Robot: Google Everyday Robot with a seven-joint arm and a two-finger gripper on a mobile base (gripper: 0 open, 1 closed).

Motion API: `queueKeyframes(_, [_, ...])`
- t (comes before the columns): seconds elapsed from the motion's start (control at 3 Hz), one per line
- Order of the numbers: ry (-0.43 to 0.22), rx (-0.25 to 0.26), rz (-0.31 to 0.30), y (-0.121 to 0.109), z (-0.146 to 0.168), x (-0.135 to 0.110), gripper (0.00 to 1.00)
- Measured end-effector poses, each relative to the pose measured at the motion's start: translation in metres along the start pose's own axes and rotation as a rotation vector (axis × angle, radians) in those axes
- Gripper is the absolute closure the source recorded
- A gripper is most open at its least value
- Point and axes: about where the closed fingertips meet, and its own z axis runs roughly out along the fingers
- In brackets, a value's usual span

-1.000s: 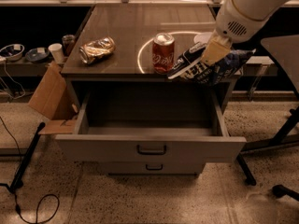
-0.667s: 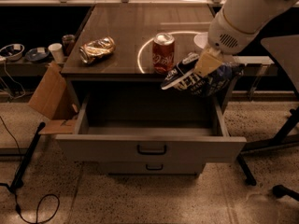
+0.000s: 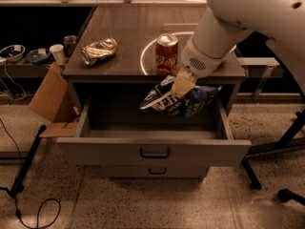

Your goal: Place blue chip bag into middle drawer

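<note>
A dim, warm amber cast is seen throughout. A bright ring of glare is thrown on the desk (image 3: 124,27) around the red soda can (image 3: 167,54), toward 12 o'clock. The middle drawer (image 3: 95,151) interior is shadowed; the tool (image 3: 182,86), clamped on the blue chip bag (image 3: 190,101), is lit from above.

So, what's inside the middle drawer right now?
Only the blue chip bag shows, hanging above the open middle drawer, held by the gripper with jaws shut, above the floor. The floor under the bag and behind the front panel is hidden.
</note>
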Motion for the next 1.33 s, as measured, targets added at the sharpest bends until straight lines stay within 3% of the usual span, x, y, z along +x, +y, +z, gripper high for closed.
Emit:
queueKeyframes(0.33, [0.0,-0.06,0.053,0.015,0.032,-0.015,1.0])
queueKeyframes(0.67, [0.004,-0.135,0.156,0.03,0.068,-0.03,1.0])
queueKeyframes(1.0, [0.002,-0.174,0.217,0.036,0.083,-0.036,1.0])
queueKeyframes(1.33, [-0.001,-0.157,0.3,0.037,0.093,-0.037,0.98])
